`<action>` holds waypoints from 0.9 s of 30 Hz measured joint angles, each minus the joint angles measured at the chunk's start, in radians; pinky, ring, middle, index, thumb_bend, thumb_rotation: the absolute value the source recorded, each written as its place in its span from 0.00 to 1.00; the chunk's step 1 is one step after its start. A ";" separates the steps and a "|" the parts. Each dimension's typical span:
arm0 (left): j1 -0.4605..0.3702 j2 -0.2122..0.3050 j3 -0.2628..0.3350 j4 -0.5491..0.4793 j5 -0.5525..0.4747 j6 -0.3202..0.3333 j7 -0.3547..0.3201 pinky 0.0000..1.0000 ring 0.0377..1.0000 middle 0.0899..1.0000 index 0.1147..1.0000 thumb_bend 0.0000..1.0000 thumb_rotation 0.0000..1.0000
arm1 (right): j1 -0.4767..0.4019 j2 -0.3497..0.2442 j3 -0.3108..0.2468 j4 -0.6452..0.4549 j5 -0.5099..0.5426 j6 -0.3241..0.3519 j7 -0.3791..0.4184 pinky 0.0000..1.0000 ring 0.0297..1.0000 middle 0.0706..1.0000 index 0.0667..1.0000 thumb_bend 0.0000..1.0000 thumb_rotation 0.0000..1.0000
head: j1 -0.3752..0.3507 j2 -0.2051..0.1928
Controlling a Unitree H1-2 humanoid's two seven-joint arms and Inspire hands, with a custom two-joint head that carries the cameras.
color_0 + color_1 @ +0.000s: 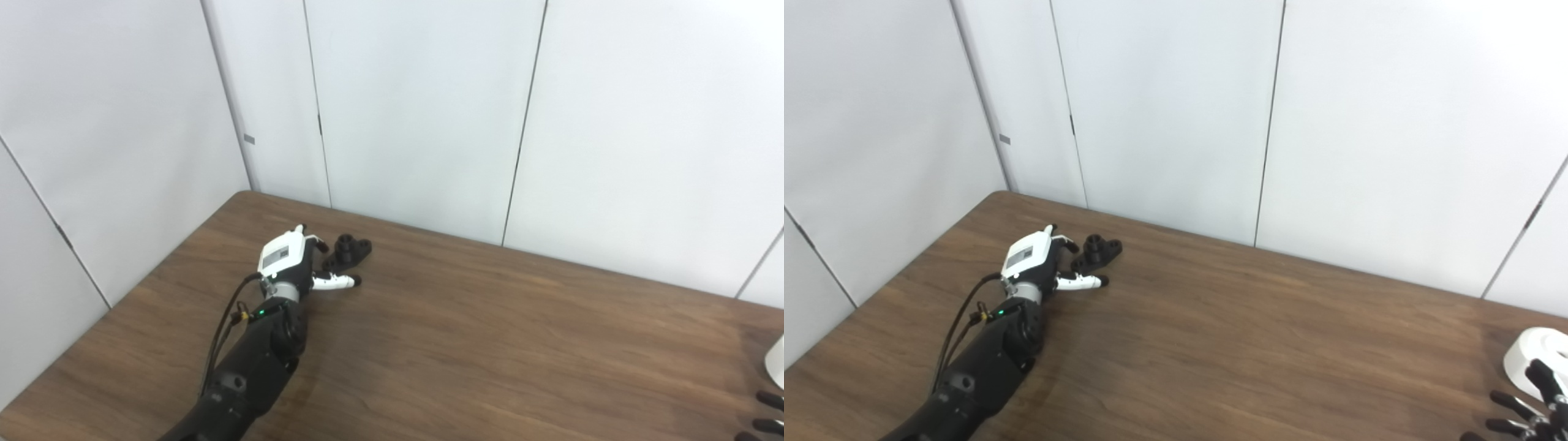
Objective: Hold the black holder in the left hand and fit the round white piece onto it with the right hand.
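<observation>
White wall panels (416, 110) stand behind a brown wooden counter (490, 343). On its far left part lies the black holder (350, 250), a small piece with a short round post on top. The left hand (293, 264) is just beside it, low over the counter, with its fingers apart; the thumb (335, 282) points to the right, in front of the holder. I cannot tell if the fingers already touch the holder, but they are not closed around it. At the right edge of the counter, well apart from the holder, rests the round white piece (1532, 360). The right hand (1528, 409) is only partly in view in the bottom right corner. Its dark fingers are spread, some reaching up over the near side of the white piece.
</observation>
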 measured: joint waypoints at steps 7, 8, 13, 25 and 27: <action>-0.029 -0.016 -0.008 0.090 -0.010 -0.038 0.077 1.00 1.00 1.00 0.69 1.00 0.38 | 0.013 0.000 -0.001 -0.015 0.000 0.002 0.001 0.58 0.74 0.93 0.90 0.78 0.22 | -0.002 0.005; -0.032 -0.018 -0.014 0.102 -0.007 -0.039 0.089 1.00 1.00 1.00 0.69 0.98 0.39 | 0.014 0.000 -0.001 -0.016 0.000 0.003 0.001 0.58 0.74 0.93 0.90 0.78 0.22 | -0.002 0.008; -0.036 -0.018 -0.048 0.126 0.008 -0.034 0.127 1.00 1.00 1.00 0.70 0.94 0.39 | 0.018 0.000 -0.001 -0.019 0.000 0.005 0.001 0.57 0.73 0.92 0.90 0.77 0.21 | -0.002 0.011; -0.044 -0.040 -0.031 0.164 -0.048 -0.061 0.178 1.00 1.00 1.00 0.71 0.90 0.34 | 0.027 0.000 -0.001 -0.032 0.004 0.023 0.001 0.56 0.72 0.92 0.89 0.78 0.20 | -0.014 0.020; -0.047 -0.042 -0.030 0.177 -0.054 -0.074 0.189 1.00 1.00 1.00 0.70 0.90 0.33 | 0.029 0.000 -0.001 -0.035 0.004 0.028 0.001 0.56 0.71 0.92 0.89 0.78 0.21 | -0.015 0.021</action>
